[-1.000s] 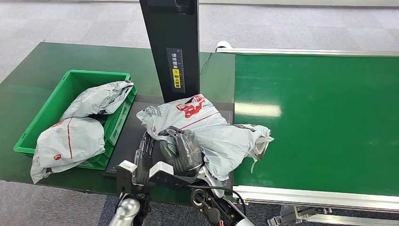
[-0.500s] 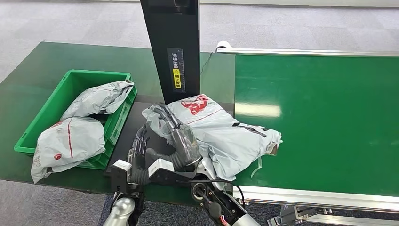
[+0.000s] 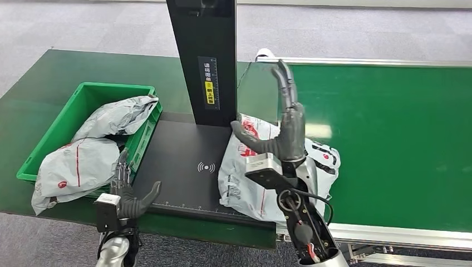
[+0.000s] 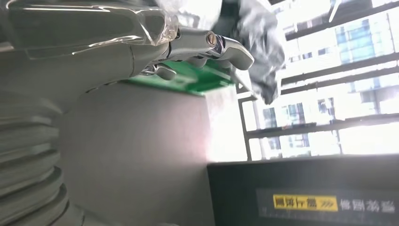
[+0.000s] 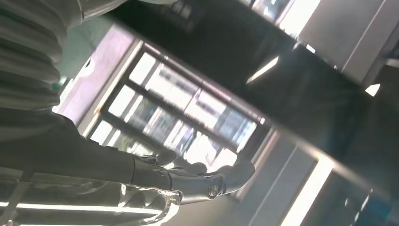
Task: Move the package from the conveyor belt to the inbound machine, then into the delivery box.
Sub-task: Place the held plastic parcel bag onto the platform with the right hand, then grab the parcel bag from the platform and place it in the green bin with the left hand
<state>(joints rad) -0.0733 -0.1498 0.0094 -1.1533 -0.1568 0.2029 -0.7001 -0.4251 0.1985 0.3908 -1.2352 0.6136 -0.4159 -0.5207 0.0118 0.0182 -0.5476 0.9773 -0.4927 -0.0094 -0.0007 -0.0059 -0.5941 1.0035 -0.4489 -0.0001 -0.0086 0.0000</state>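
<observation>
A grey package with red print lies across the right edge of the black scan pad and the near edge of the green conveyor belt. My right hand is raised above the package, its fingers spread and pointing up, and it holds nothing. My right hand's fingers are likewise bare in the right wrist view. Low at the pad's front left corner is my left hand, fingers apart and empty, beside the green delivery box. The left wrist view shows my left hand's fingers near the box's wall.
The inbound machine's black column stands behind the pad. Two grey packages fill the box, one at the back and one hanging over its front edge. The dark green table extends left of the box.
My right hand has let go of the package and risen up and to the right. The package has slid right, off the pad's middle. My left hand has drawn back left toward the box.
</observation>
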